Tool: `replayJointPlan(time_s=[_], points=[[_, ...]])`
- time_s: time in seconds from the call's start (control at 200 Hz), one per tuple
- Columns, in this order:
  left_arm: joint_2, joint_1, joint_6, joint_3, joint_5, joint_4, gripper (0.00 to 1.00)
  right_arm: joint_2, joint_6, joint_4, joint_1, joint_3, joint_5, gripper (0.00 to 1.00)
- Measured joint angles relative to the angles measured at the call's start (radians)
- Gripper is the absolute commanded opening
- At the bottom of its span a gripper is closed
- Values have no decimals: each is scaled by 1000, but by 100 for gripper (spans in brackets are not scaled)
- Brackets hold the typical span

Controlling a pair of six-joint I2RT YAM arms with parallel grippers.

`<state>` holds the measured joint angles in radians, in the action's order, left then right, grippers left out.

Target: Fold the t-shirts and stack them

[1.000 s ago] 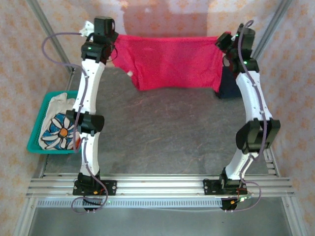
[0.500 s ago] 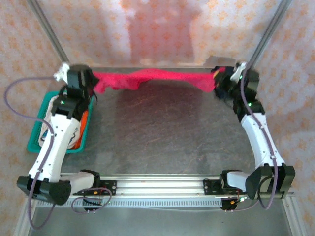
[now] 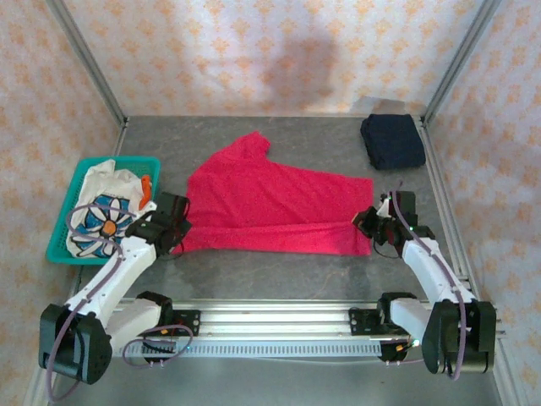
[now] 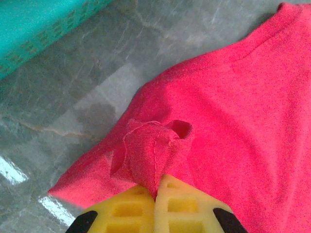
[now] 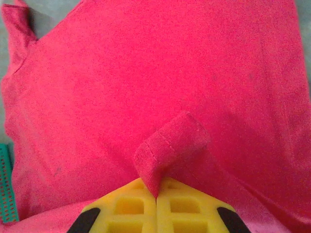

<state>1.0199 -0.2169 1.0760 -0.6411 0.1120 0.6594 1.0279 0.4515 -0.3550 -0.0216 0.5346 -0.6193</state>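
Red t-shirt (image 3: 270,203): lies spread out and mostly flat in the middle of the worktop (image 3: 279,279), one sleeve pointing towards the far side.
Left end effector (image 4: 156,191): yellow fingers pressed together, pinching a bunched fold of red cloth at the shirt's near-left corner, low over the worktop.
Right end effector (image 5: 156,191): fingers pressed together on a small raised fold of the red cloth at the shirt's near-right corner.
Navy t-shirt (image 3: 392,141): folded, in the far right corner of the worktop, well apart from the red one.
Flower-print t-shirt (image 3: 101,222): white, crumpled inside the teal basket (image 3: 59,245).
Teal basket: at the left edge of the worktop, near the left arm.
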Motion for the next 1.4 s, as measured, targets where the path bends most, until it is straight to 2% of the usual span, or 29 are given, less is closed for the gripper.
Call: replayJointPlan(time_s=[0.29, 0.435, 0.685, 0.846, 0.951, 1.201, 1.401], points=[[15, -26, 51, 50, 4, 4, 5, -16, 37, -128, -2, -11, 35, 0], [-21, -26, 66, 73, 5, 33, 2, -51, 53, -181, -2, -37, 23, 0], [-104, -26, 73, 90, 27, 64, 3, -131, 79, -248, -1, -60, 19, 0], [-2, -27, 46, 23, 46, 64, 3, -108, 80, -249, -1, -55, 25, 0], [63, -32, 30, -2, 56, 34, 0, -83, 80, -214, -1, -53, 30, 0], [286, -32, 23, -38, 61, -68, 0, 135, 96, -41, 3, -50, 47, 0], [408, -32, 23, -46, 62, -136, 0, 282, 98, 95, 14, -31, 53, 0]])
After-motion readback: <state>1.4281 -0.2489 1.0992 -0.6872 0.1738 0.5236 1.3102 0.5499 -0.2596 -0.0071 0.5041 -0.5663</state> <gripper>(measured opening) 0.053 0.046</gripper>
